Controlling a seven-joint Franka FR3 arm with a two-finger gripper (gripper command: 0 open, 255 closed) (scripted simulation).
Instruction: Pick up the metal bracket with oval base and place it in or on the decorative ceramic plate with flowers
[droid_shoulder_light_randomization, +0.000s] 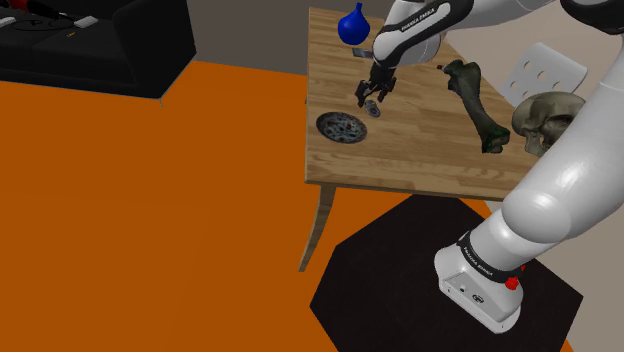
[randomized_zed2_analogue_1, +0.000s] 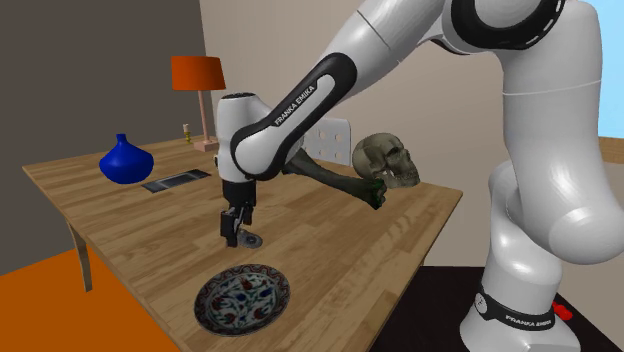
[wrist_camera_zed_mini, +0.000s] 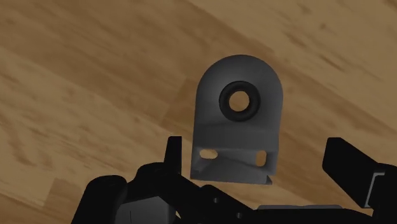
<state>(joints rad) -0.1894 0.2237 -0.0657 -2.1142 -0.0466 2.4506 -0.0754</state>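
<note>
Second exterior view, left to right: a blue vase (randomized_zed2_analogue_1: 125, 160) and a flat dark tray (randomized_zed2_analogue_1: 175, 180) stand at the far end of the wooden table (randomized_zed2_analogue_1: 400, 230); neither bears on the job. Near the table's middle the gripper (randomized_zed2_analogue_1: 235, 232) points down, its tips close to the wood. The bracket (randomized_zed2_analogue_1: 250, 239) appears to rest on the table at those tips. The flowered plate (randomized_zed2_analogue_1: 242, 298) sits near, toward the table's front edge, apart from the bracket. A bone (randomized_zed2_analogue_1: 335, 178) and a skull (randomized_zed2_analogue_1: 388, 160) lie further right, well apart from the work.

Wrist view: jaws spread. One finger (wrist_camera_zed_mini: 172, 153) stands just beside the slotted flange of the bracket (wrist_camera_zed_mini: 238, 121). The other finger (wrist_camera_zed_mini: 347, 167) stands apart from it, with bare wood between. The bracket is between the fingers but not pinched. Its long axis runs from the slotted end by the palm out to the rounded end with the round hole, crosswise to the line joining the fingers. Closing would therefore meet its two straight sides.

Judgement: the grasp is lined up but off-centre, so closing may nudge the bracket sideways before both fingers bear. Whether the tips are low enough cannot be told.
</note>
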